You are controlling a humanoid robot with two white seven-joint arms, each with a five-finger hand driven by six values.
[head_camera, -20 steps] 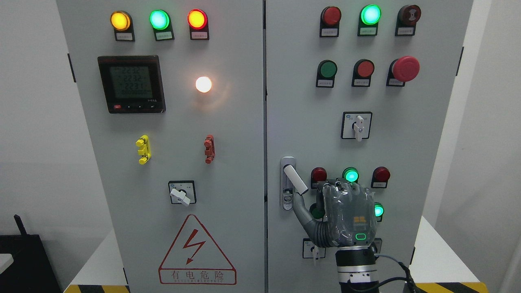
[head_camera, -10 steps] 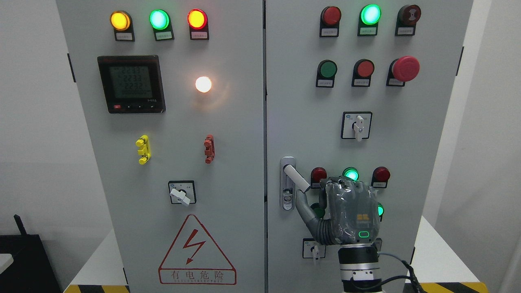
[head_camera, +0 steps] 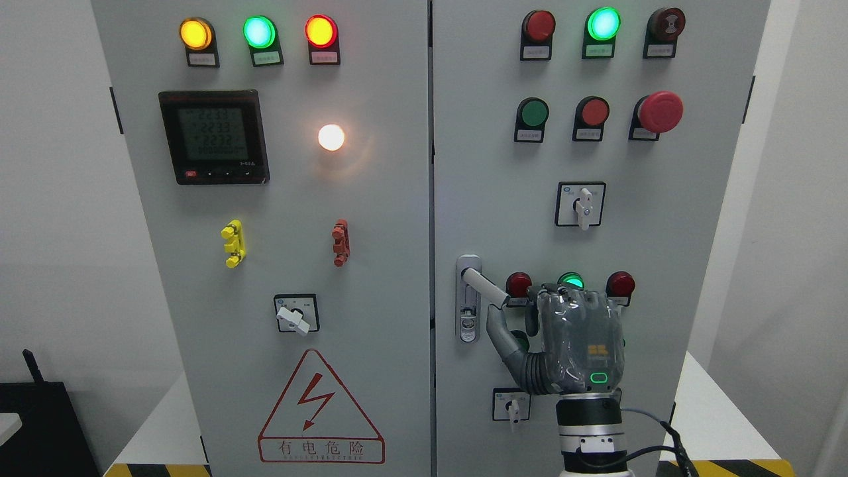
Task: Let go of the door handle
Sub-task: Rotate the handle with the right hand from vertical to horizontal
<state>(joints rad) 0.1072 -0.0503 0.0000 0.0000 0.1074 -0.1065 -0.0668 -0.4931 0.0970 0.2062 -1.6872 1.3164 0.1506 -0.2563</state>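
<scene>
Partly hiding the lamps behind it, the right robot hand [head_camera: 563, 331] turns the door handle [head_camera: 483, 286].

Pale grey cabinet [head_camera: 371, 278] — amber lamp [head_camera: 196, 33], green lamp [head_camera: 259, 31], red lamp [head_camera: 321, 30]. Black meter [head_camera: 214, 136], yellow clip [head_camera: 232, 244], red clip [head_camera: 340, 242], red-outlined warning triangle [head_camera: 320, 411] — grey right hand [head_camera: 575, 344], white handle [head_camera: 485, 286].

An industrial electrical test area is indicated by a grey control cabinet [head_camera: 371, 278] fitted with indicator lamps [head_camera: 259, 32], a digital meter [head_camera: 213, 136] and a high-voltage warning sign [head_camera: 320, 411]
</scene>
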